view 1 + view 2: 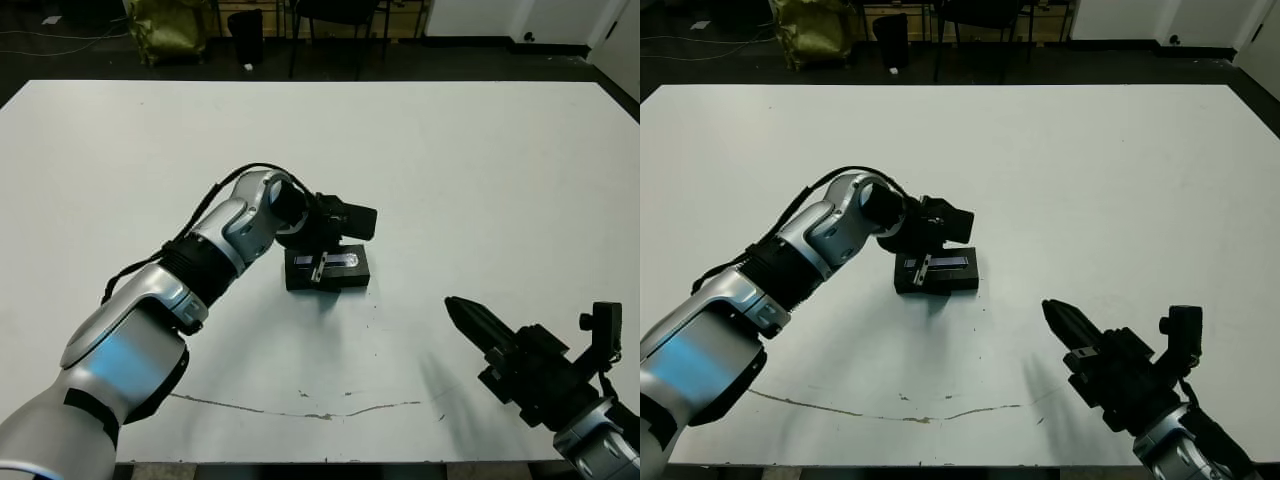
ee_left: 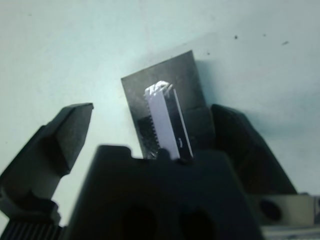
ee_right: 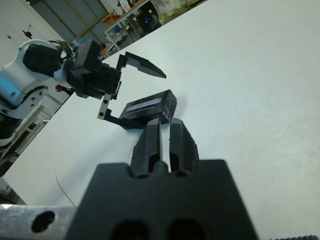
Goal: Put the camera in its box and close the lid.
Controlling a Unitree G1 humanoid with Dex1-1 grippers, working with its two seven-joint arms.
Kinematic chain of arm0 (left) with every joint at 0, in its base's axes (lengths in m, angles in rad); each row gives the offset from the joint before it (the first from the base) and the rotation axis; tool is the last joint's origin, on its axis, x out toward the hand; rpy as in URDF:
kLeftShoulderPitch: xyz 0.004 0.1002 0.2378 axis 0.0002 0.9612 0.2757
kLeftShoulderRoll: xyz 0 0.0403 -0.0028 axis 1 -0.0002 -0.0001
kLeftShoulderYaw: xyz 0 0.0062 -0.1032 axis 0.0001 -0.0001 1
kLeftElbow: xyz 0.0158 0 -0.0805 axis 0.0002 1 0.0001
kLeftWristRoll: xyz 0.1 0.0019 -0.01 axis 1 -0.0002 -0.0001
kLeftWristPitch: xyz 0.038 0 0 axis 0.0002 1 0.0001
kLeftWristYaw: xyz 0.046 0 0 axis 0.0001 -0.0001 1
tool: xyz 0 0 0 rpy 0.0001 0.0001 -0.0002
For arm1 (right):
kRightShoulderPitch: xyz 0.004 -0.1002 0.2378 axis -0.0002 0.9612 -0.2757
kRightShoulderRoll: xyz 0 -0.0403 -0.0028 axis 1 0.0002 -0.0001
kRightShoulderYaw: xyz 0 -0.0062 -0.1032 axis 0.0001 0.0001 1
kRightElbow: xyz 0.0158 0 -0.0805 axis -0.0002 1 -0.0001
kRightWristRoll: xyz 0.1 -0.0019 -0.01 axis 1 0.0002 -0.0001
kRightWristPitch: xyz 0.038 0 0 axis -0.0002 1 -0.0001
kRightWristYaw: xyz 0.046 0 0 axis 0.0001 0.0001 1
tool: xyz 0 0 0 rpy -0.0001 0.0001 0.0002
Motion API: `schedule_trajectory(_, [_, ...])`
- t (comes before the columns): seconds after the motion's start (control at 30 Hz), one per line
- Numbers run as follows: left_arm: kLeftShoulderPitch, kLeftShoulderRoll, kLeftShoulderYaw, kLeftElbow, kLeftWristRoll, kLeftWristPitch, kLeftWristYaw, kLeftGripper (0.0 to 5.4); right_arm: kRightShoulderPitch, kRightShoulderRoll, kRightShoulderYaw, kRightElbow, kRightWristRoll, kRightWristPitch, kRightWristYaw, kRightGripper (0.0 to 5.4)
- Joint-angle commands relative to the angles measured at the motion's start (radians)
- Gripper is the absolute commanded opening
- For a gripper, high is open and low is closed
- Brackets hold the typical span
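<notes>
The black box (image 1: 330,283) sits mid-table with its lid (image 1: 346,260) lying on top, the pale silvery-blue stripe facing up. My left gripper (image 1: 335,245) hovers just over it, open, with one finger on each side of the lid (image 2: 165,85) and nothing gripped. The right wrist view shows the same spread fingers (image 3: 145,66) above the striped lid (image 3: 145,106). The camera is hidden from every view. My right gripper (image 1: 465,315) is low at the front right, well away from the box, shut and empty (image 3: 164,127).
The white table (image 1: 480,170) stretches wide around the box. A thin dark crack line (image 1: 300,411) runs near the front edge. Beyond the far edge are a dark floor, chair legs and a yellow-green bag (image 1: 165,25).
</notes>
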Motion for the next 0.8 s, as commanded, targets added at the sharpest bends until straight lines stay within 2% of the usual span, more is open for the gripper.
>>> schedule_trajectory(0.03, [0.038,0.014,-0.032,0.044,0.042,0.011,0.007,5.38,0.009,-0.002,0.003,0.013,-0.014,-0.004,0.007,0.00])
schedule_trajectory(0.13, [0.028,0.010,-0.029,0.059,0.029,0.025,-0.027,5.38,0.005,-0.002,0.003,0.014,-0.012,0.001,0.002,0.00])
schedule_trajectory(0.4, [0.017,0.022,-0.019,0.067,-0.005,-0.040,-0.120,5.38,-0.002,-0.001,0.006,0.016,-0.022,0.006,-0.005,0.00])
schedule_trajectory(0.8, [0.038,-0.006,0.020,0.051,-0.021,0.033,-0.085,5.38,0.000,0.000,0.012,0.009,-0.036,-0.008,0.005,0.00])
